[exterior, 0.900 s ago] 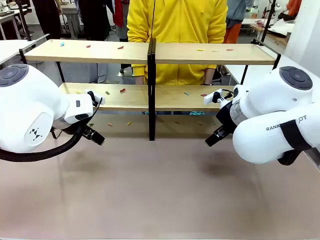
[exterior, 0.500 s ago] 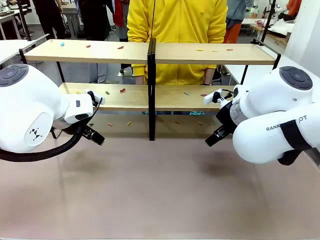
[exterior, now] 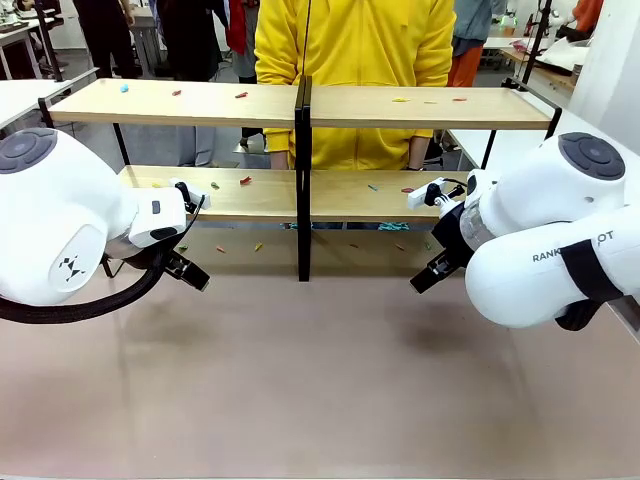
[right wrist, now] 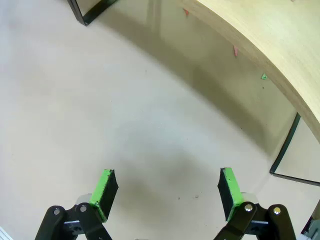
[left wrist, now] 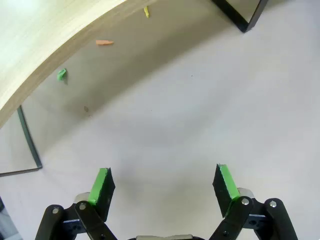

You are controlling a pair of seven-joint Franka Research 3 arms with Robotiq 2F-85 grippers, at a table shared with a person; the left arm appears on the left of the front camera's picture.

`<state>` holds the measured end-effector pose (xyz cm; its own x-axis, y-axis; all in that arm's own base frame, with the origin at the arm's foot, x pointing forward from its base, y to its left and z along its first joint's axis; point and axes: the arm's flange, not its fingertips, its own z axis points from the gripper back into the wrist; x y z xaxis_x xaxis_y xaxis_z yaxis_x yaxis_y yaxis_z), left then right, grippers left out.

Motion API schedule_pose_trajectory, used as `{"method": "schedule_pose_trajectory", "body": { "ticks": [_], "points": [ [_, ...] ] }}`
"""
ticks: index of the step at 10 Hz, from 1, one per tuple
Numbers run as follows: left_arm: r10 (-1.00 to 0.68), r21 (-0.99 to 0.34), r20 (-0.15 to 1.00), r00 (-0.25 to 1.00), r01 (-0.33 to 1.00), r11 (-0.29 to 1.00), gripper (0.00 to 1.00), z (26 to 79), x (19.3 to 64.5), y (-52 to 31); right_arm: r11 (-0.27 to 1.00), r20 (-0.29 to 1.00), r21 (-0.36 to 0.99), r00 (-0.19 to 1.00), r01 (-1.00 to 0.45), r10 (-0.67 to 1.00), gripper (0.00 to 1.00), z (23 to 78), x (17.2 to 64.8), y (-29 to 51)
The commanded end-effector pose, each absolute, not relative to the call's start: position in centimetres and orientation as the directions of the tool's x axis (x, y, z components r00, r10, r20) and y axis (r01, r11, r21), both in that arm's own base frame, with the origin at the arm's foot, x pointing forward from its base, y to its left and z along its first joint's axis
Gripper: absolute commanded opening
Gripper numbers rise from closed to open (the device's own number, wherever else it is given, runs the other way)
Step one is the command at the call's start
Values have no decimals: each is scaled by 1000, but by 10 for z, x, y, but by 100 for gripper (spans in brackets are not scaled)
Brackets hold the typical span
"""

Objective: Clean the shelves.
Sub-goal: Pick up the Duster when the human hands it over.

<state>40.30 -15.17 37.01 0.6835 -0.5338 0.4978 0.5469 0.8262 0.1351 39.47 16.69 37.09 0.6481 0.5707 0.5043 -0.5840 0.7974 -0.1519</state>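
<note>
The shelves (exterior: pixel 500 110) stand across the far half of the table (exterior: pixel 320 400), their long boards running side to side, split in the middle by a black post (exterior: pixel 303 170). A person (exterior: pixel 350 60) stands just behind them. Both arms sit on the near side. The left gripper (left wrist: pixel 163 182) is low in front of the left half and the right gripper (right wrist: pixel 166 187) low in front of the right half. Each has its jaws wide apart and holds nothing. Each arm is therefore nearer its own half, with the boards ahead and above its fingertips. Small coloured scraps (exterior: pixel 242 180) dot both boards and the table beneath. The near table gives open room, but the lower board's front edge, the post and the end legs look like the limits on any reach.
</note>
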Motion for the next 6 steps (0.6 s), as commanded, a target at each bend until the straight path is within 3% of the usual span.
{"method": "schedule_pose_trajectory", "body": {
  "ticks": [1, 2, 3, 6],
  "points": [
    [-534, 135, 498, 683, 547, 826, 100, 370, 403, -152, 798, 505, -151, 648, -584, 570, 100, 371, 395, 167],
    [-534, 135, 498, 684, 547, 826, 100, 370, 403, -152, 797, 504, -152, 648, -584, 571, 100, 371, 395, 167],
    [-534, 101, 586, 609, 599, 794, 100, 411, 375, -133, 810, 561, -185, 617, -556, 552, 100, 412, 374, 146],
    [-555, 112, 735, 390, 737, 666, 100, 525, 256, -63, 839, 691, -186, 539, -512, 482, 100, 526, 288, 59]
  ]
}}
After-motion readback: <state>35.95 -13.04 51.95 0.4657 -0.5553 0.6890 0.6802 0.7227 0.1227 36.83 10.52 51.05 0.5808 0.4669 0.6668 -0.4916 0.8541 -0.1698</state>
